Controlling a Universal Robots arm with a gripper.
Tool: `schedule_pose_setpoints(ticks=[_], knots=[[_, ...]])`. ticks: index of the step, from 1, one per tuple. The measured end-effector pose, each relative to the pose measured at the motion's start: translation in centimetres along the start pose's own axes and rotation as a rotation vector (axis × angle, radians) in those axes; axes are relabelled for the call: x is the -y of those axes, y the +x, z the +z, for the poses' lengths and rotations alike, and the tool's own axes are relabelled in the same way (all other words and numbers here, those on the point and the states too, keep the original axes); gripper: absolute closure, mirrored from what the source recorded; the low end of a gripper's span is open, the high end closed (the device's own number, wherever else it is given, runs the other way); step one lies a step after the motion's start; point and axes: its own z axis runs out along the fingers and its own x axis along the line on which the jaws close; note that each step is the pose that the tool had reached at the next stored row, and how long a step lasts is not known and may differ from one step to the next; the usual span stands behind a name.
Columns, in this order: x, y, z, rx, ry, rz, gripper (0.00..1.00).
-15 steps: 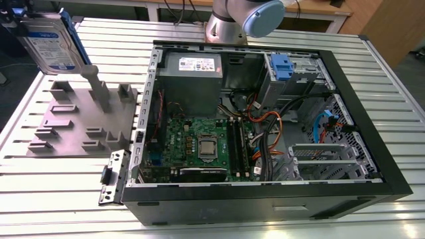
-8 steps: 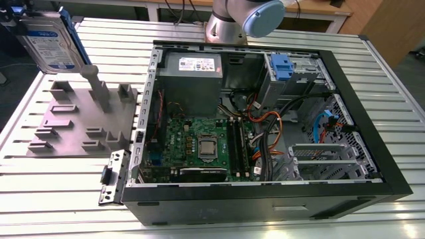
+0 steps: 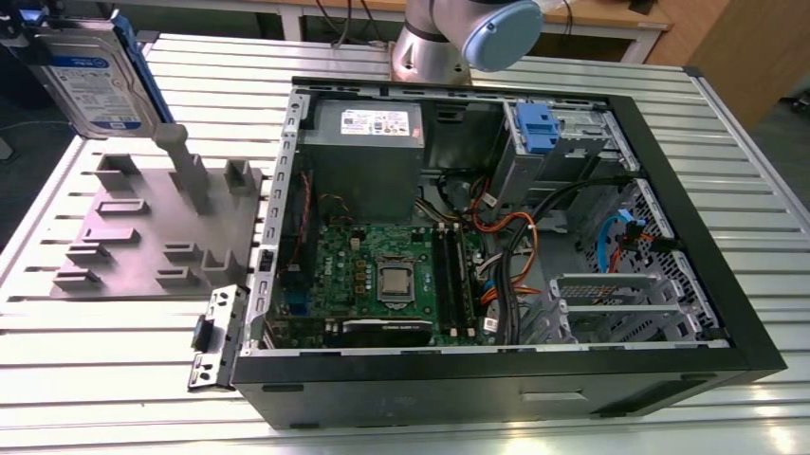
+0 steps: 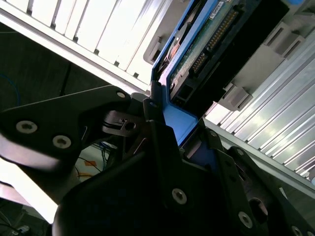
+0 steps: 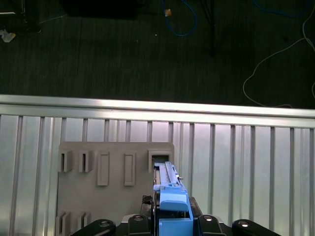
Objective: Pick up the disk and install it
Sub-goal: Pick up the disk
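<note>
The disk (image 3: 91,81), a silver drive with a white-and-blue label in a blue carrier bracket, hangs upright in the air at the exterior view's far left, above the grey fixture plate (image 3: 139,227). In the second wrist view my gripper (image 4: 179,125) is shut on the blue bracket end of the disk (image 4: 197,54), whose green board and connector face the camera. The first wrist view looks down the edge of the disk (image 5: 166,184), held by the gripper (image 5: 170,214) over an open slot (image 5: 160,160) in the fixture plate.
An open black computer case (image 3: 746,313) lies on the slatted metal table (image 3: 418,427), with the motherboard, cables and a drive bay with a blue clip (image 3: 538,128) inside. The arm's base (image 3: 437,47) stands behind the case. A grey post (image 3: 184,166) rises from the fixture.
</note>
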Motion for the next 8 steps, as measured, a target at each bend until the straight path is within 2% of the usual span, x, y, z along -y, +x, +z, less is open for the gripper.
schedule_pose_setpoints(ticks=[8], knots=[[-0.01, -0.01, -0.26, 0.0, 0.0001, 0.0, 0.63]])
